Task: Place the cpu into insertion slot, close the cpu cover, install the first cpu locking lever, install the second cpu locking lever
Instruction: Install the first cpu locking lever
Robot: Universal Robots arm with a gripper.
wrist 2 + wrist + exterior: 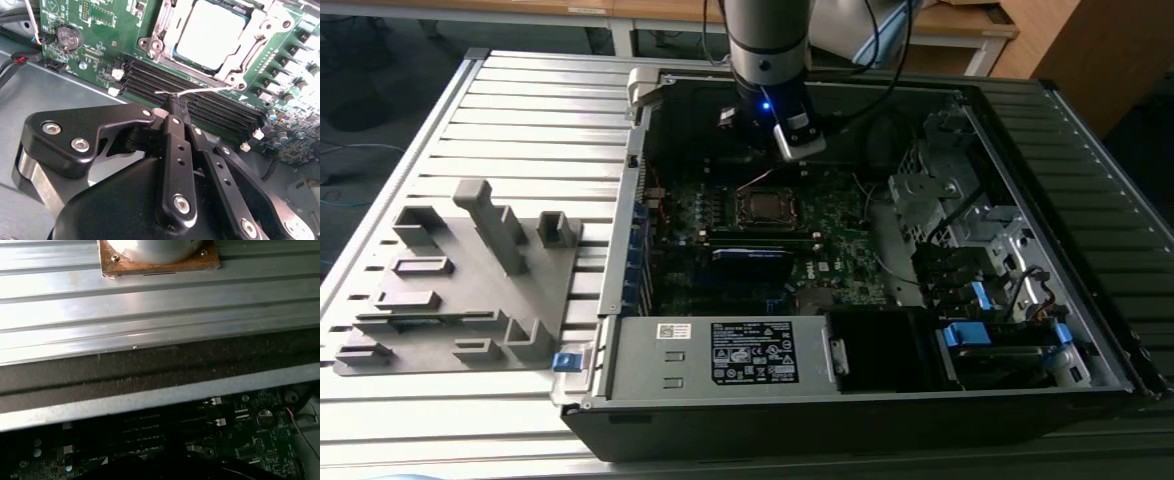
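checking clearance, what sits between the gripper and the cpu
In the second wrist view, a thin silver lever and the black memory slots lie between the gripper and the cpu.

No print can be read. A large white-and-black label [754, 352] lies on the power supply [634, 360] at the near side of the case [854, 420], its lines too small to make out. A small white sticker [674, 333] sits just to the exterior view's left of it. In the second wrist view, white markings dot the green board [100, 30] beside the cpu [212, 32], and the coin cell [68, 36] bears stamped marks, all illegible.
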